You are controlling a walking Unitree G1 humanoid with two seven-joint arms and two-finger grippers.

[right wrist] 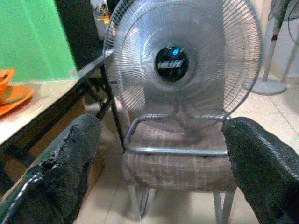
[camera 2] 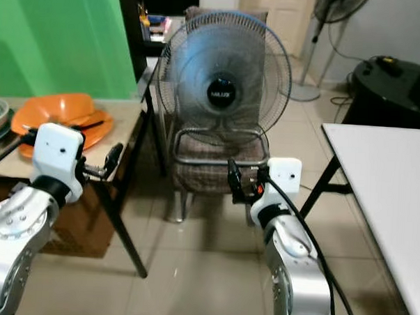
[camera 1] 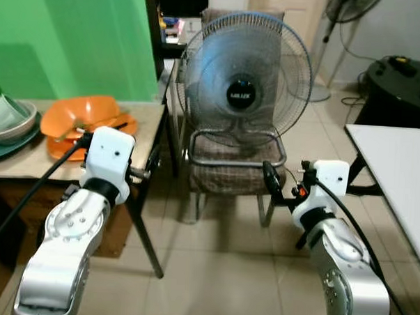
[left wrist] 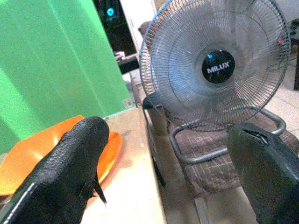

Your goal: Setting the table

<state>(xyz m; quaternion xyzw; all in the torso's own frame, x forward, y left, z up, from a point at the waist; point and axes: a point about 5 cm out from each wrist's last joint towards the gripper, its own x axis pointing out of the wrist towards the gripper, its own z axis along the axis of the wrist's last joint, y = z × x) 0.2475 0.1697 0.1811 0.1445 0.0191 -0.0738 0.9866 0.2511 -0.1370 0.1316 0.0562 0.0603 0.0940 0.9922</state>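
An orange bowl (camera 1: 83,115) sits on an orange plate (camera 1: 57,149) on the wooden side table (camera 1: 147,120) at my left, with a dark utensil (camera 2: 93,125) lying across them. Further left, pale bowls (camera 1: 9,117) are stacked on a teal plate (camera 1: 4,150). A white table (camera 1: 398,166) stands at my right. My left gripper (left wrist: 170,130) is open and held up at the side table's right edge, close to the orange dishes. My right gripper (right wrist: 163,125) is open in front of the chair, holding nothing.
A large grey fan (camera 1: 241,82) stands on a checked chair (camera 1: 230,178) straight ahead, between the two tables. A black unit (camera 1: 401,86) and a pedestal fan (camera 1: 342,10) stand at the back right. Tiled floor (camera 1: 219,262) lies open below my arms.
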